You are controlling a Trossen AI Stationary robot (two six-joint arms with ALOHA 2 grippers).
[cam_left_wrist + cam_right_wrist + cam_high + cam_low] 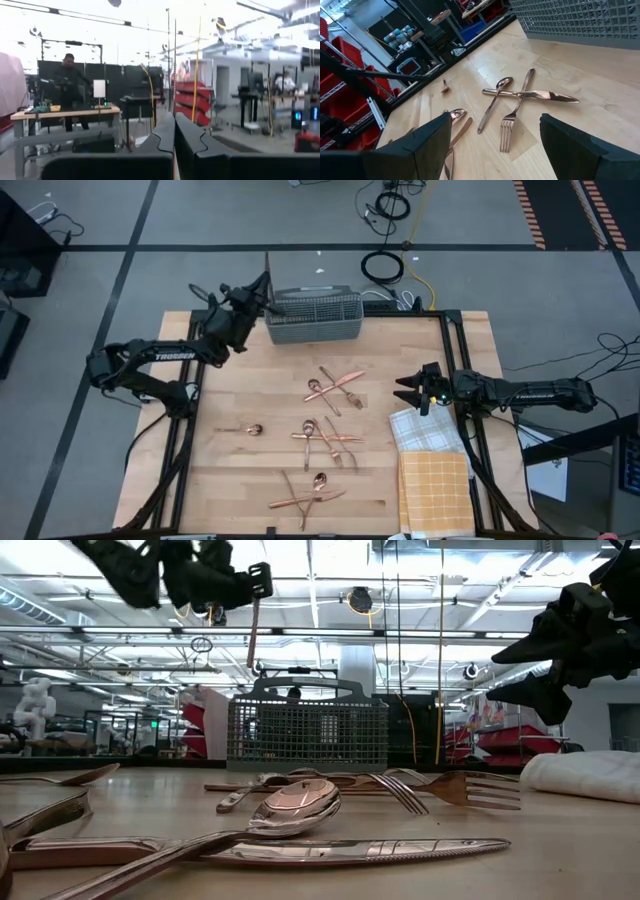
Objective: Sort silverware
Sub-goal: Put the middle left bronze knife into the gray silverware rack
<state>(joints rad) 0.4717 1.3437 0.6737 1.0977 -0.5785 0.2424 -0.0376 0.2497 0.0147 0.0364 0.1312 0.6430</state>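
Left tool (266, 287) gripping upright knife (253, 632); blade down over caddy (314, 317)

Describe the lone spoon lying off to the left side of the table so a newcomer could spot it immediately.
Start at the grey mesh caddy at the table's far edge, then look toward the near edge along the left side. The lone spoon lies there, left of the three copper piles. Unlike every other piece, it crosses nothing and touches no fork or knife.

left end effector (262, 292): over caddy (314, 318) | silverware (330, 435): scattered on table (240, 470)
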